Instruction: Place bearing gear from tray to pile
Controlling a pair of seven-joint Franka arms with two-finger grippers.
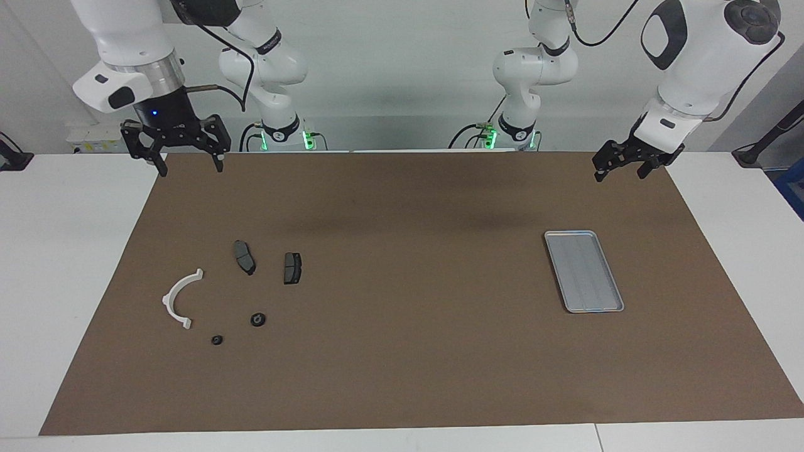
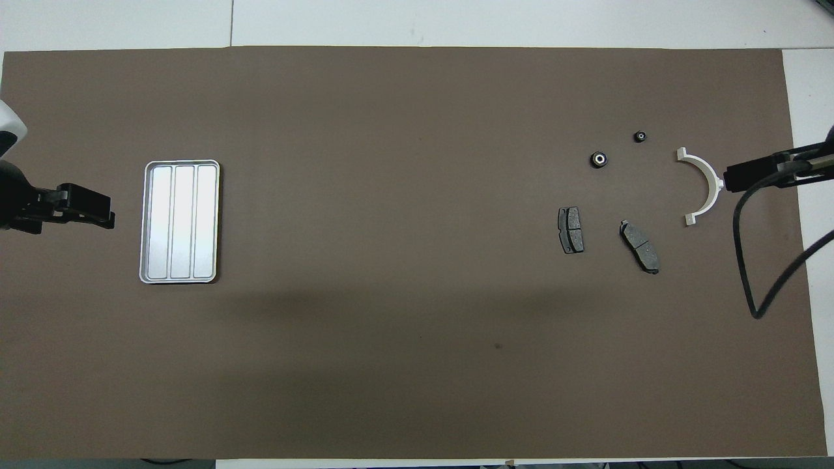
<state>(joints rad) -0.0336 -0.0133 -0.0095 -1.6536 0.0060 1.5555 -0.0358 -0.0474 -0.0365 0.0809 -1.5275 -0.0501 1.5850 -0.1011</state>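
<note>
The silver tray (image 1: 584,271) (image 2: 180,221) lies bare toward the left arm's end of the mat. At the right arm's end lies the pile: a white curved bracket (image 1: 179,298) (image 2: 704,185), two dark pads (image 1: 244,257) (image 1: 292,267) and two small black round parts (image 1: 257,319) (image 1: 217,340), bearing gears by their look. The small round parts lie farther from the robots than the pads. My right gripper (image 1: 191,169) (image 2: 728,177) hangs open and high, over the right arm's end of the mat, holding nothing. My left gripper (image 1: 619,176) (image 2: 107,218) waits open and raised, holding nothing, between the tray and the mat's end.
A brown mat (image 1: 402,376) covers most of the white table (image 1: 63,251). A black cable (image 2: 749,260) dangles from the right arm above the mat's end near the bracket.
</note>
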